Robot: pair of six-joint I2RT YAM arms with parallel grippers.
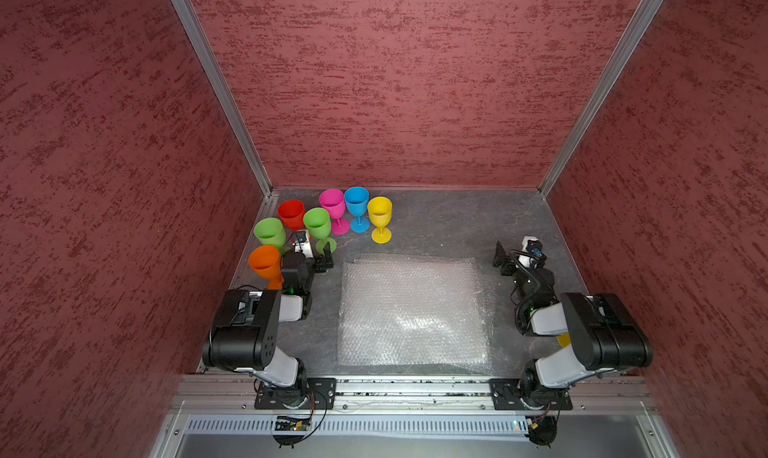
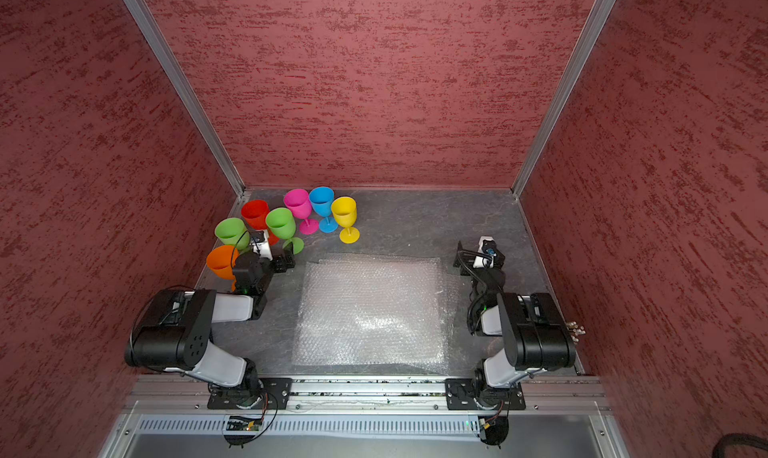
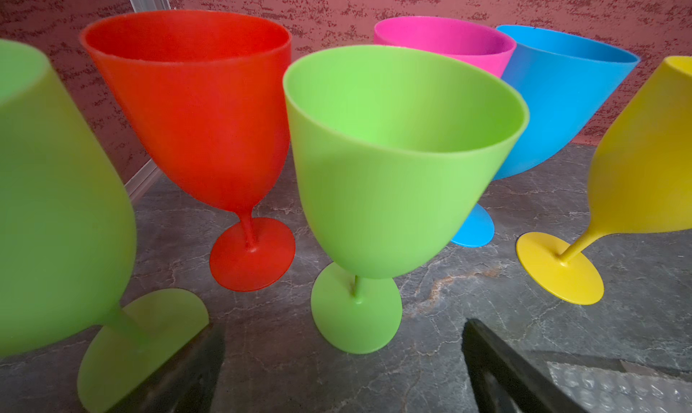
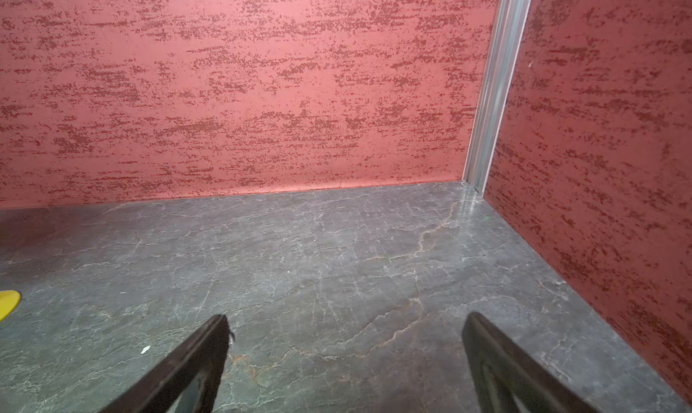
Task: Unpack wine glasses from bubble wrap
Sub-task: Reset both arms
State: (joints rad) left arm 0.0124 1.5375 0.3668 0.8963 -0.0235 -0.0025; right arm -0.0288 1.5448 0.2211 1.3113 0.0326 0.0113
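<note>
Left claw, jaws wide and empty, sits just beside the wine glasses. In both top views all seven stand upright and bare at the far left corner of the table. Right claw, equally wide, holds nothing near the right edge. The bubble wrap lies flat mid-table. The left wrist view shows unwrapped glasses close ahead, and the right wrist view shows mostly bare table. The glasses look light, stiff and top-heavy, likely best gripped at the bowl. The limp wrap is best pinched at a corner.
</note>
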